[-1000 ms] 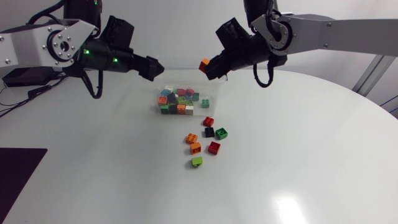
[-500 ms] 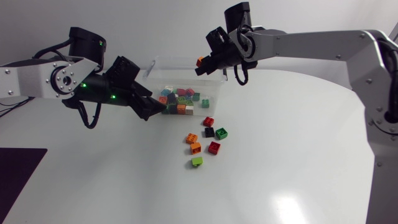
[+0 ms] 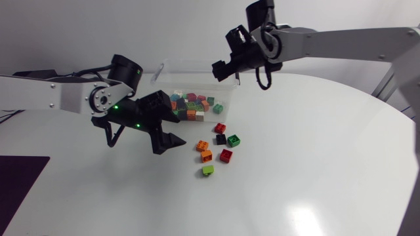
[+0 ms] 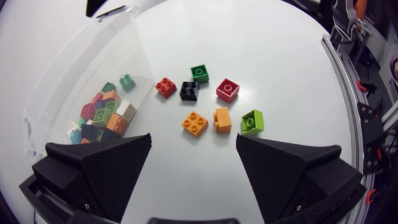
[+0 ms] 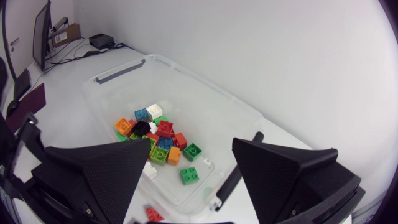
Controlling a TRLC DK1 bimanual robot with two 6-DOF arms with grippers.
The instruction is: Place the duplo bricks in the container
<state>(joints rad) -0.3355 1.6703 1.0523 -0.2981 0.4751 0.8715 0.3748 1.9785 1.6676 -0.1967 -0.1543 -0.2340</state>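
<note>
Left gripper (image 3: 174, 130): fingers spread wide with nothing between them, hanging low over the white table (image 3: 315, 170).
Right gripper (image 3: 222, 69): fingers also spread and holding nothing, poised above one short end of the container (image 3: 191, 64).
Container: a clear, lidless plastic box. From the right wrist its long axis slants away from the gap between the fingers, with a handle at each short end. From the left wrist it lies ahead of and outside one finger.
Bricks inside (image 5: 158, 146): a mixed heap of red, orange, green, blue, white and black, bunched under and just ahead of the right fingers.
Loose bricks: seven on the table, ahead of the open left fingers and in line with the gap between them.
Orange brick (image 4: 194, 123): closest to the left fingers, studs up, its corners turned diagonally to the line between the fingertips.
Second orange brick (image 4: 222, 119): just beside the first.
Lime brick (image 4: 252, 121): next along, towards the finger away from the container.
Farther row: red brick (image 4: 165, 86), black brick (image 4: 189, 91), green brick (image 4: 199, 73) and another red (image 4: 227, 89), the first two studs up, the last two hollow side up.
</note>
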